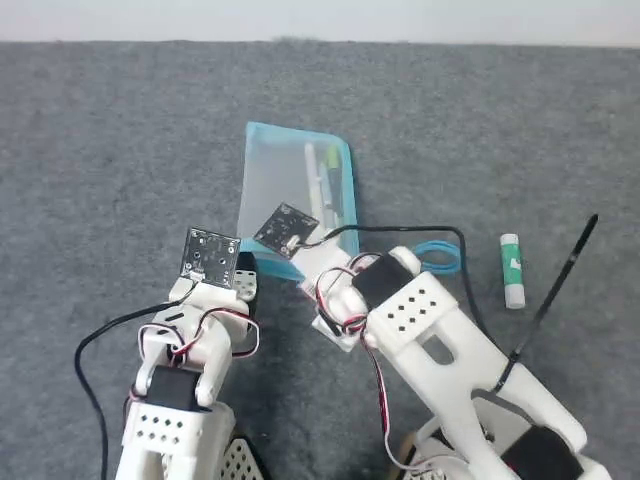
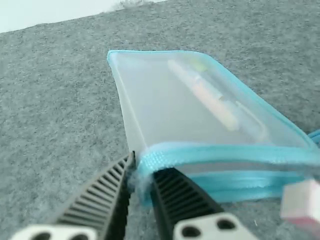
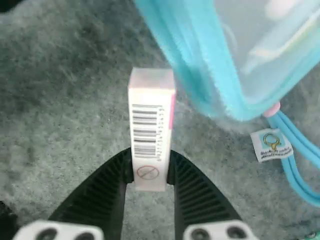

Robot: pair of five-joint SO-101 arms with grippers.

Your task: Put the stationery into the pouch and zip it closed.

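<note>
Left gripper [image 2: 141, 172]: clamped narrow on the mouth corner of the pouch [image 2: 190, 115], with the zip edge between its jaws.
Right gripper [image 3: 150, 167]: holds the eraser [image 3: 150, 125] by its near end. The pouch mouth is just ahead of the eraser, off to one side.
Risk: the mouth looks nearly flat. If you push on, the eraser may butt the zip edge and drag the pouch out of your left grip.
Waiting: the glue stick [image 1: 512, 268] lies well apart from your right gripper, out on the table.

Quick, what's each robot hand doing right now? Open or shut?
Left gripper: shut on a corner of the pouch.
Right gripper: shut on the eraser.
</note>
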